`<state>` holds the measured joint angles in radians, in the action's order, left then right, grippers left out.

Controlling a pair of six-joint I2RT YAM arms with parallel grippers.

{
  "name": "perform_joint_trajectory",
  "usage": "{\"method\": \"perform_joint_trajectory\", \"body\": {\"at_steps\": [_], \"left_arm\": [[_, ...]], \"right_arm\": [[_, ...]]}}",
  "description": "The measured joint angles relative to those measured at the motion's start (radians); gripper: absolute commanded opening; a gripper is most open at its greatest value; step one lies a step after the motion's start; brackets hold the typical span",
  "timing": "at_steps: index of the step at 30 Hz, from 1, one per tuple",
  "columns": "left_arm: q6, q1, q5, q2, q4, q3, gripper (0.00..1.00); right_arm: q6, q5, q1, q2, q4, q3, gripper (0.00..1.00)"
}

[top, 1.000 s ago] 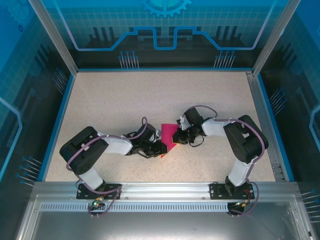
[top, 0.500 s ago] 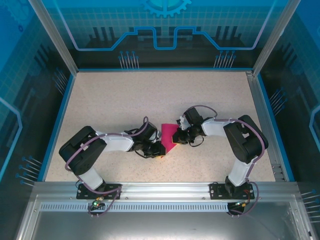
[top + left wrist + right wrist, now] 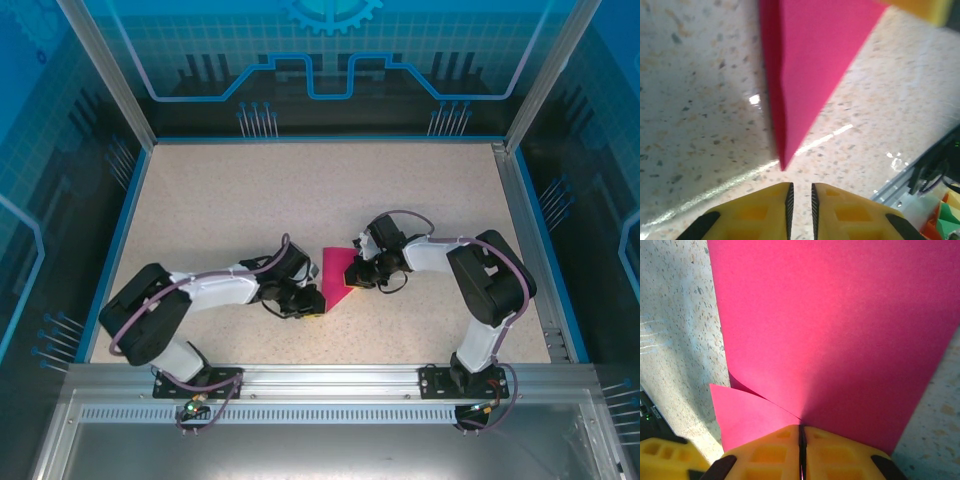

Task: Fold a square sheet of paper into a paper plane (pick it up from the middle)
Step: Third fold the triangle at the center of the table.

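if the left fingers (image 3: 316, 305) advance as they stand, almost together and clamped on nothing, they could push the loose tip of the folded pink paper (image 3: 840, 340) instead of taking it, and the sheet would probably skew or buckle. the paper lies on the surface (image 3: 220, 200) between the two arms and narrows to a point just ahead of the left fingers. a hard pull could tear it at the right fingers (image 3: 801, 432), which are pressed together on its right edge beside a small folded flap. both arms reach low toward the centre and face each other across the paper.
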<state>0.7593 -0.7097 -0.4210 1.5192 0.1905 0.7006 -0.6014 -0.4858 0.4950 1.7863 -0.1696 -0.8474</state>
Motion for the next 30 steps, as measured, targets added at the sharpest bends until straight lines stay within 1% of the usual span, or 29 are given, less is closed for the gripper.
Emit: {"method": "perform_joint_trajectory", "body": {"at_steps": [2, 5, 9, 15, 20, 26, 30], "left_arm": [[0.0, 0.0, 0.009, -0.026, 0.0, 0.016, 0.23], [0.0, 0.0, 0.018, -0.017, -0.011, 0.064, 0.22], [0.0, 0.0, 0.023, 0.052, -0.047, 0.109, 0.2], [0.0, 0.0, 0.024, 0.171, -0.064, 0.108, 0.14], [-0.002, 0.0, 0.027, 0.187, -0.076, 0.082, 0.13], [-0.003, 0.0, 0.029, 0.187, -0.091, 0.074, 0.11], [-0.003, 0.0, 0.029, 0.187, -0.091, 0.074, 0.1]], "right_arm": [[0.0, 0.002, 0.0, 0.0, -0.005, -0.003, 0.1], [0.0, 0.004, 0.002, 0.0, -0.006, -0.004, 0.1], [0.0, 0.005, 0.002, 0.0, -0.011, -0.006, 0.11], [0.0, 0.008, 0.002, 0.0, -0.023, -0.013, 0.11], [0.008, 0.02, 0.002, -0.003, -0.05, -0.025, 0.12], [0.015, 0.067, 0.011, -0.076, -0.096, -0.024, 0.13], [0.01, 0.068, 0.066, -0.129, -0.088, -0.022, 0.12]]}}
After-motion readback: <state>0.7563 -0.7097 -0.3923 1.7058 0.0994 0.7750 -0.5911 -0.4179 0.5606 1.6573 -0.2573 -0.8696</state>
